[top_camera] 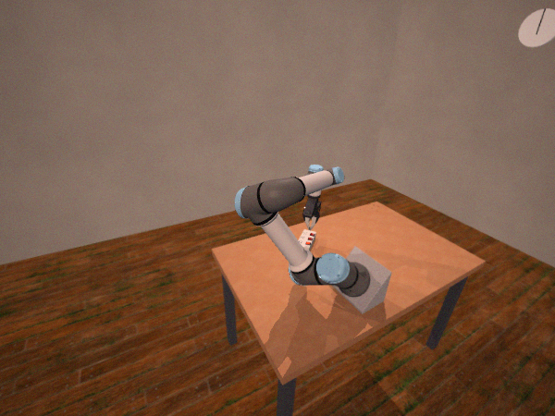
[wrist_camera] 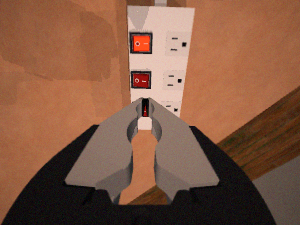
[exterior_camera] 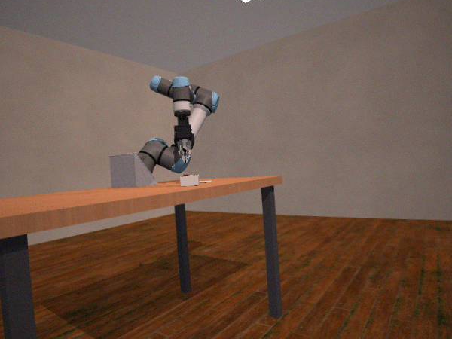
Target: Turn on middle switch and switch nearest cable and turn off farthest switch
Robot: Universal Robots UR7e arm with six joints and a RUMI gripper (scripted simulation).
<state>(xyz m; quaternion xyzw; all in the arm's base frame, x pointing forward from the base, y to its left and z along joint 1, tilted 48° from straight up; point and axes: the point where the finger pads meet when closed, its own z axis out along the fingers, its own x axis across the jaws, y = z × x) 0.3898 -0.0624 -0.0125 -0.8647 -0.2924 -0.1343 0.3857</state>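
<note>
The power strip [wrist_camera: 160,70] is seen lying face up on the table [wrist_camera: 60,60], upper centre of the wrist view. The gripper [wrist_camera: 145,107] is clenched on nothing, tips held over the bottom switch [wrist_camera: 145,109].

White power strip [wrist_camera: 161,60] on counter [wrist_camera: 60,85], face up; two red switches beyond closed, empty jaws, third between jaw tips.

We see the arm [top_camera: 282,236] folded: upper link rising from the base, forearm level, wrist pointing straight down. The gripper [wrist_camera: 145,107] hangs vertical, its fingers closed tip to tip with nothing between them.
</note>
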